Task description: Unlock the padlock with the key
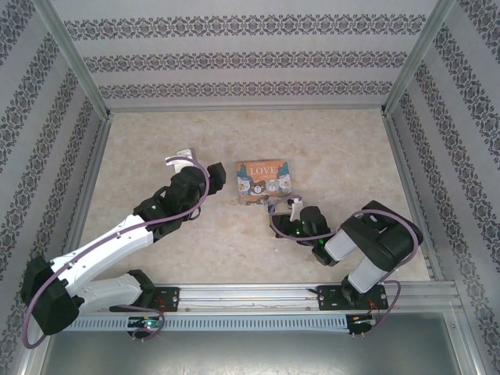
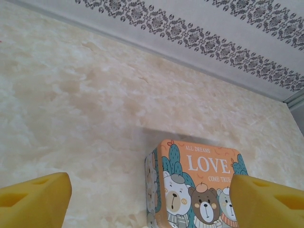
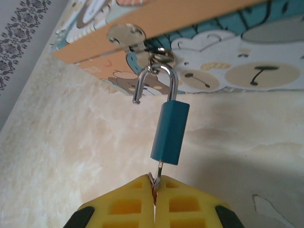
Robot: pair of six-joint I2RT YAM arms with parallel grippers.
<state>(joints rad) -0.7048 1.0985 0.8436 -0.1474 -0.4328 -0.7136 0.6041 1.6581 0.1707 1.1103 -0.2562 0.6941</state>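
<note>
Nearest of the working parts, the right claw (image 3: 154, 187) reaches in from the right side of the counter (image 1: 336, 148) toward the near edge of the box. Its yellow fingers (image 3: 190, 204) are clenched together on the key (image 3: 157, 170), of which a thin silver sliver shows between the pads and the lock.

The key goes into the bottom of the padlock (image 3: 170, 133). This is a small lock with a teal body, and it sits just beyond the fingertips on the near side of the box. Its silver shackle (image 3: 173, 83) is hooked through a metal ring (image 3: 162, 56) on the box's near side. One leg runs into the body, while the other ends free in the air to the left, clear of the body.

The box (image 1: 264, 180), orange with cartoon bears and the word LOVE on its lid, lies flat near the middle of the counter.

To its left, a little apart, is the left claw (image 1: 181, 158). It is released, with its two yellow fingers (image 2: 35, 199) spread wide and nothing between them. In its wrist camera the box's lid lies ahead.

Beyond it all, bare marbled counter runs to the patterned far wall (image 1: 250, 55).
</note>
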